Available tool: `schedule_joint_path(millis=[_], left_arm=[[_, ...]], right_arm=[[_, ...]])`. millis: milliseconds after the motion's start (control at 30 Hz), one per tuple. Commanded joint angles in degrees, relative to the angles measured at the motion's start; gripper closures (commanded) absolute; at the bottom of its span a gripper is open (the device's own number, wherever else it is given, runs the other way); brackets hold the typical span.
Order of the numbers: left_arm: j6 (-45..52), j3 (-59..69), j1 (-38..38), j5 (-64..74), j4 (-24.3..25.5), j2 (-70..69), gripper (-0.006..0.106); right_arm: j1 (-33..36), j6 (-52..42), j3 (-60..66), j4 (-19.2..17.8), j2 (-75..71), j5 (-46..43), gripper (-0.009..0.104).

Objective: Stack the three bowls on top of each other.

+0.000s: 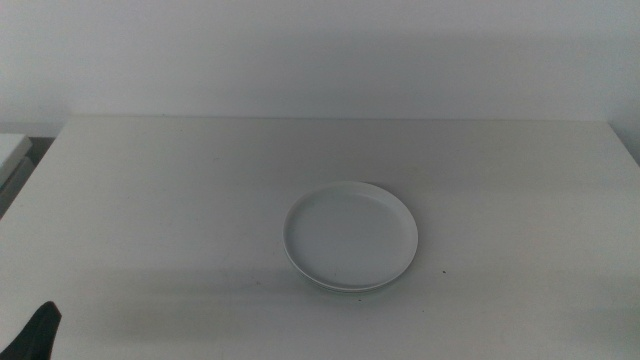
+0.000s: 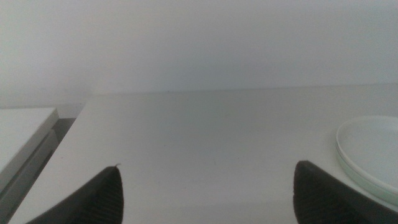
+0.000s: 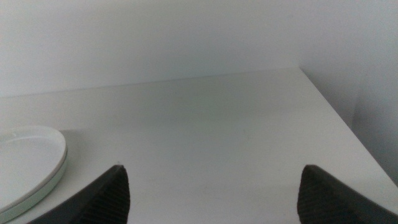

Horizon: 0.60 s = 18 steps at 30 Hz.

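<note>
A stack of shallow round bowls (image 1: 350,235) sits on the white table (image 1: 180,200), a little right of its middle. The top bowl is white or pale grey. A mint green rim (image 1: 340,289) shows under it at the near side. I cannot tell whether a third bowl lies between or below. The stack also shows in the left wrist view (image 2: 373,152) and in the right wrist view (image 3: 25,155). My left gripper (image 2: 205,193) is open and empty; only its tip (image 1: 35,335) shows at the bottom left of the middle view. My right gripper (image 3: 211,193) is open and empty, out of the middle view.
A low white surface (image 1: 12,150) stands beside the table's left edge, also in the left wrist view (image 2: 25,124). A white wall runs behind the table. The table's right edge (image 3: 336,118) drops off beside the right gripper.
</note>
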Motion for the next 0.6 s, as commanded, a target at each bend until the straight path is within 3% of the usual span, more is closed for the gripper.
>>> schedule_joint_path(millis=[0, 567], left_arm=[[-0.34, 0.18, 0.04, -1.62, -1.53, -0.3, 0.007], [-0.34, 0.18, 0.04, -4.89, -2.21, -0.3, 0.007]], right_arm=[[-0.42, -0.16, 0.22, -0.44, -0.23, -1.23, 0.011], [-0.42, -0.16, 0.22, -0.2, -0.23, -1.29, 0.011]])
